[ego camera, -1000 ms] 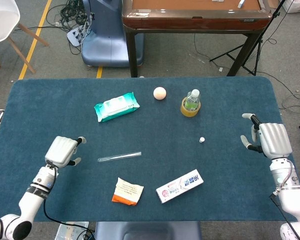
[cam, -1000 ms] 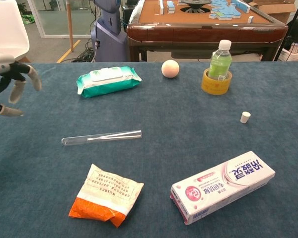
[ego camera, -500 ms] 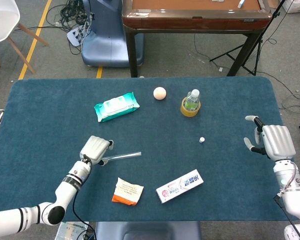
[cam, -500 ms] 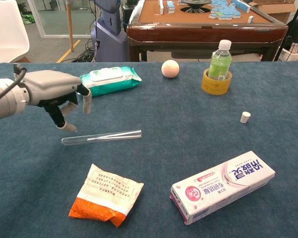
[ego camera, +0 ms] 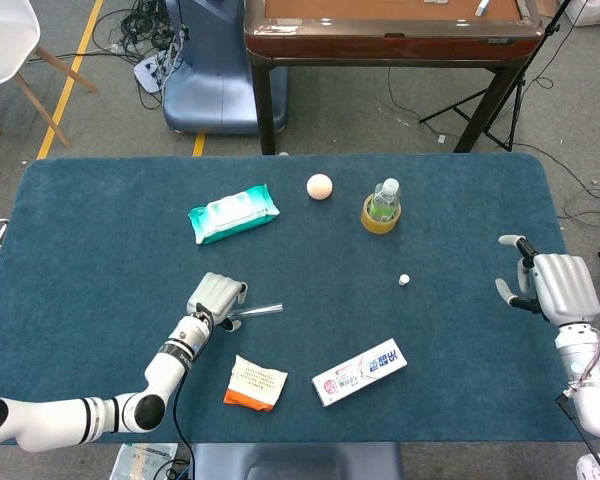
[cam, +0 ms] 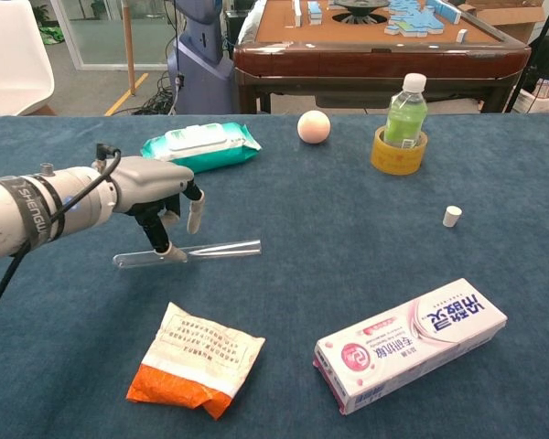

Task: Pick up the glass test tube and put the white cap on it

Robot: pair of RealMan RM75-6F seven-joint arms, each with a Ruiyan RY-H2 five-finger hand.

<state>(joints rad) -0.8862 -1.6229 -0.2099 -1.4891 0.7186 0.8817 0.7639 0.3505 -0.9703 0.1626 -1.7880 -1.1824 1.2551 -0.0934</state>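
Left hand (cam: 156, 197) now over test tube (cam: 210, 250) mid-frame, fingers spread, touching, ungrasped; right hand (ego camera: 550, 285) released; grasp imminent.

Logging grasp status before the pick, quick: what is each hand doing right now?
Left hand: open, fingertips down at the glass test tube, not gripping it.
Right hand: open, holding nothing.

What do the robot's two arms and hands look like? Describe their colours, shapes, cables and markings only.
The left hand has a smooth light-grey shell back, dark finger segments and pale fingertips. Its forearm is a silver-white cylinder with black bands and pale lettering that reads 'SHENGW…'; a thin black cable runs along it. The right hand matches: a ribbed grey-white back, black segments and pale tips, on a white wrist with a dark cable.
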